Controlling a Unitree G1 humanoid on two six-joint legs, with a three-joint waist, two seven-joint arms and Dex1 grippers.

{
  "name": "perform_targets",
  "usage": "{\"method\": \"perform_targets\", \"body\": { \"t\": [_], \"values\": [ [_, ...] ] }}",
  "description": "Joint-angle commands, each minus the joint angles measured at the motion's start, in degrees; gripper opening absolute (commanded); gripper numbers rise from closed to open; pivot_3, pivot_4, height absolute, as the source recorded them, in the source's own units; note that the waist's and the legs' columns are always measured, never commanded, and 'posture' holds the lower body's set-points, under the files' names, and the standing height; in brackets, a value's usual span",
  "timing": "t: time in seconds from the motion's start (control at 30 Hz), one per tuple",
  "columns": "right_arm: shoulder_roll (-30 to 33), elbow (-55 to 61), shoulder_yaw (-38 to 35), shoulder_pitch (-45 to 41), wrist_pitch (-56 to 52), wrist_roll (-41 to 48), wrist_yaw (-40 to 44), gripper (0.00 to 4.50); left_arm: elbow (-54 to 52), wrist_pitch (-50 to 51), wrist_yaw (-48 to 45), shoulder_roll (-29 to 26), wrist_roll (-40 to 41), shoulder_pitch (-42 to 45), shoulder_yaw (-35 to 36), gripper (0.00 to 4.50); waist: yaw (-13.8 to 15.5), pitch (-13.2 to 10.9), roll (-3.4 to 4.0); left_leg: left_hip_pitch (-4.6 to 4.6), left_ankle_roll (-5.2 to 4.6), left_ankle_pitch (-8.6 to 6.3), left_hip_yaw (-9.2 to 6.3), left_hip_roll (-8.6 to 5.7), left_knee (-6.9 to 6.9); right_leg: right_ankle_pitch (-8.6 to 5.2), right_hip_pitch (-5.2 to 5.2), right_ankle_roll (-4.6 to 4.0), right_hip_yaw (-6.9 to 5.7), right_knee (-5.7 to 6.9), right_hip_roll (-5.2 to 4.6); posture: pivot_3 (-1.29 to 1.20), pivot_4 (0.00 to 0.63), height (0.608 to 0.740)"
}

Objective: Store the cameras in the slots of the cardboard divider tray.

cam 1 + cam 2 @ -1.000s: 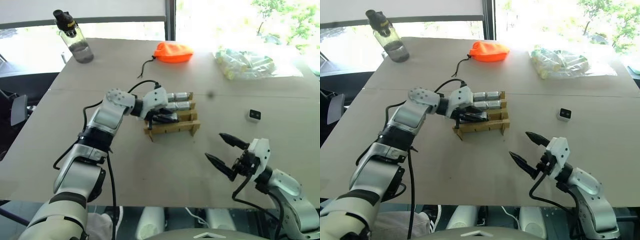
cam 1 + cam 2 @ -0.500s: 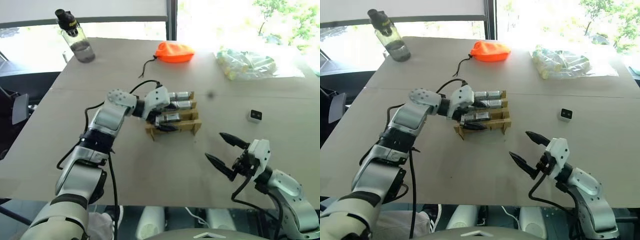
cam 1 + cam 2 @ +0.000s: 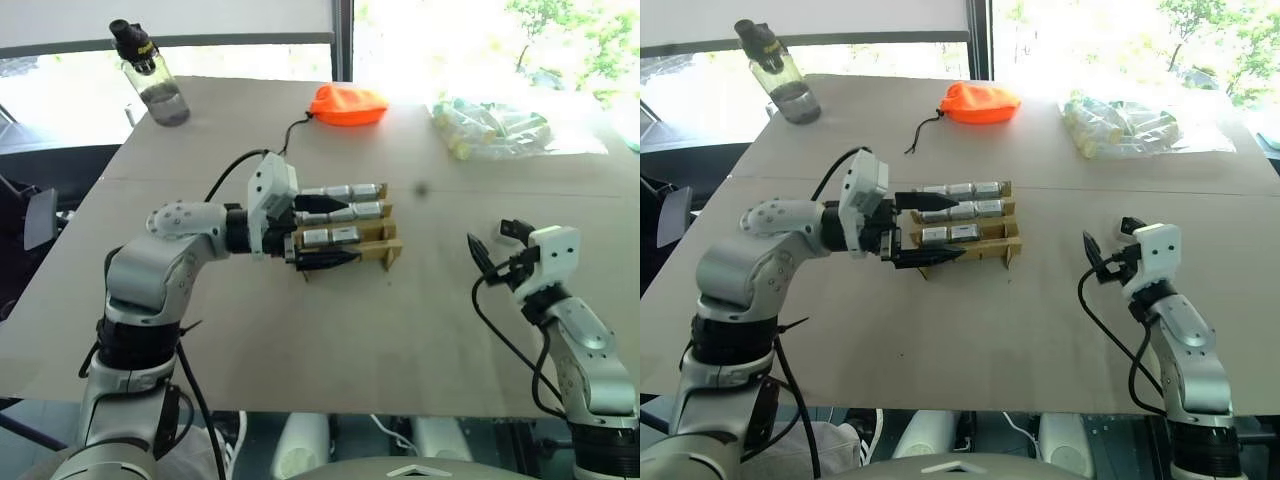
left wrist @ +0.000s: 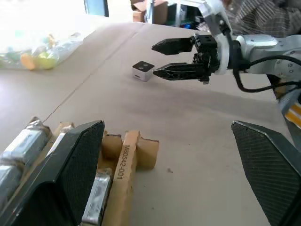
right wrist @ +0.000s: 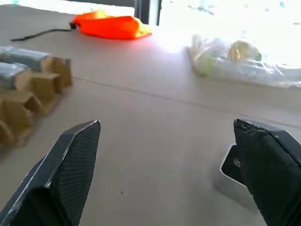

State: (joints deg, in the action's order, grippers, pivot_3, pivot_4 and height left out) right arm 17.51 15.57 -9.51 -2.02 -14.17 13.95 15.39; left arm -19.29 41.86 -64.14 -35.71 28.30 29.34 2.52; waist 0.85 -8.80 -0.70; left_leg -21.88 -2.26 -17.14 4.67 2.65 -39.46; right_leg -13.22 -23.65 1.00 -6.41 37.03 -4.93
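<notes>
The cardboard divider tray (image 3: 388,254) sits mid-table, and several silver cameras (image 3: 352,210) lie in its three far rows. My left gripper (image 3: 350,228) hovers open at the tray's left side, its fingers reaching over the slots with nothing between them. One loose camera (image 4: 142,70), white with a black face, lies on the table to the right. My right gripper (image 3: 1110,237) is open right behind that camera, which lies just ahead of the fingertips, close to one finger (image 5: 268,160).
A water bottle (image 3: 150,80) stands at the far left corner. An orange pouch (image 3: 345,103) with a black cord lies at the far middle. A clear plastic bag (image 3: 495,125) of items is at the far right. The table's front edge runs close below both arms.
My left gripper opened, left a camera in the tray's third row, and drew back and up. My right gripper swung forward and to the right, up to the loose camera.
</notes>
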Motion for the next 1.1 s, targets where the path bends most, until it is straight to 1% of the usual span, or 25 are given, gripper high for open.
{"method": "perform_targets", "body": {
  "t": [0.03,0.13,0.23,0.4,0.6,0.73,0.83,0.87,0.93,0.97,1.1],
  "values": [
    [-2.14,-2.85,-3.16,-3.06,-4.77,-1.56,-7.86,4.5,-6.24,0.96,4.24,-1.06,2.49,-1.8,2.91,4.48,-0.04,0.0,0.0,0.01,0.0,0.0,0.02,0.0,0.0,0.0,0.0,0.0,0.02,0.0,0.0,0.0,0.15,0.726],
    [-3.22,-6.16,-4.29,-6.14,-6.12,-1.53,-10.42,4.5,-8.59,3.54,9.44,-1.11,4.26,-3.1,5.91,4.48,-0.05,0.0,0.0,-0.01,0.0,0.0,0.02,-0.05,0.01,0.0,0.0,0.0,0.01,-0.02,-0.02,0.0,0.15,0.726],
    [-3.49,-8.75,-4.85,-7.96,-6.23,-1.72,-11.41,4.5,-11.06,4.41,11.28,-2.13,5.84,-5.08,6.63,4.48,-0.23,0.0,0.01,0.02,0.0,0.0,0.03,-0.06,0.04,0.0,0.0,0.0,0.03,-0.02,-0.01,0.0,0.15,0.726],
    [-3.72,-13.13,-5.29,-10.56,-6.55,-2.13,-12.76,4.5,-14.28,4.93,12.24,-5.29,6.29,-6.86,4.95,4.48,-0.36,0.0,0.02,0.05,0.0,0.0,0.09,-0.1,0.06,0.0,0.0,0.0,0.07,-0.02,0.01,0.0,0.15,0.726],
    [-5.28,-16.22,-4.64,-12.26,-7.19,-2.63,-13.88,4.5,-14.24,4.77,13.3,-6.76,6.67,-6.65,3.96,4.48,-0.28,0.0,0.02,0.04,0.0,0.0,0.08,-0.13,0.06,0.0,-0.01,0.0,0.06,-0.03,0.01,0.0,0.15,0.726],
    [-6.32,-18.02,-4.63,-12.89,-5.01,-3.27,-15.1,4.5,-14.6,4.77,14.16,-6.73,7.16,-6.09,3.43,4.48,-0.44,0.0,0.02,0.06,0.0,0.0,0.1,-0.13,0.07,0.0,-0.01,0.0,0.07,-0.03,0.01,0.0,0.15,0.726],
    [-6.77,-17.55,-4.4,-12.14,-4.07,-4.54,-16.39,3.66,-14.45,4.48,14.41,-6.87,7.23,-5.98,3.16,4.5,-0.44,0.0,0.02,0.05,0.0,0.0,0.1,-0.12,0.07,0.0,-0.01,0.0,0.08,-0.03,0.01,0.0,0.15,0.726],
    [-6.93,-17.44,-4.42,-11.97,-4.21,-4.44,-16.33,3.24,-14.19,4.25,14.47,-6.92,7.1,-5.9,2.95,4.5,-0.42,0.0,0.02,0.05,0.01,0.0,0.09,-0.12,0.08,0.0,-0.01,0.0,0.08,-0.03,0.01,0.0,0.15,0.726],
    [-7.07,-16.99,-4.39,-11.56,-4.5,-4.38,-16.17,2.19,-13.83,3.9,14.67,-6.87,6.81,-5.84,2.42,4.5,-0.42,0.0,0.02,0.05,0.01,0.0,0.1,-0.12,0.08,0.0,-0.01,0.0,0.08,-0.04,0.01,0.0,0.15,0.726],
    [-7.03,-16.72,-4.34,-11.35,-4.52,-4.56,-16.17,1.88,-13.75,3.79,14.8,-6.83,6.72,-5.84,2.18,4.5,-0.42,0.0,0.02,0.05,0.01,0.0,0.1,-0.13,0.08,0.0,-0.01,0.0,0.09,-0.04,0.01,0.0,0.15,0.726],
    [-5.33,-15.42,-2.76,-10.13,-3.78,-6.61,-14.86,1.88,-12.83,5.43,15.87,-5.96,7.7,-4.33,1.33,4.5,-0.21,0.0,0.02,0.05,0.01,0.0,0.09,-0.12,0.08,0.0,-0.01,0.0,0.07,-0.04,0.01,0.0,0.15,0.726]
  ]
}}
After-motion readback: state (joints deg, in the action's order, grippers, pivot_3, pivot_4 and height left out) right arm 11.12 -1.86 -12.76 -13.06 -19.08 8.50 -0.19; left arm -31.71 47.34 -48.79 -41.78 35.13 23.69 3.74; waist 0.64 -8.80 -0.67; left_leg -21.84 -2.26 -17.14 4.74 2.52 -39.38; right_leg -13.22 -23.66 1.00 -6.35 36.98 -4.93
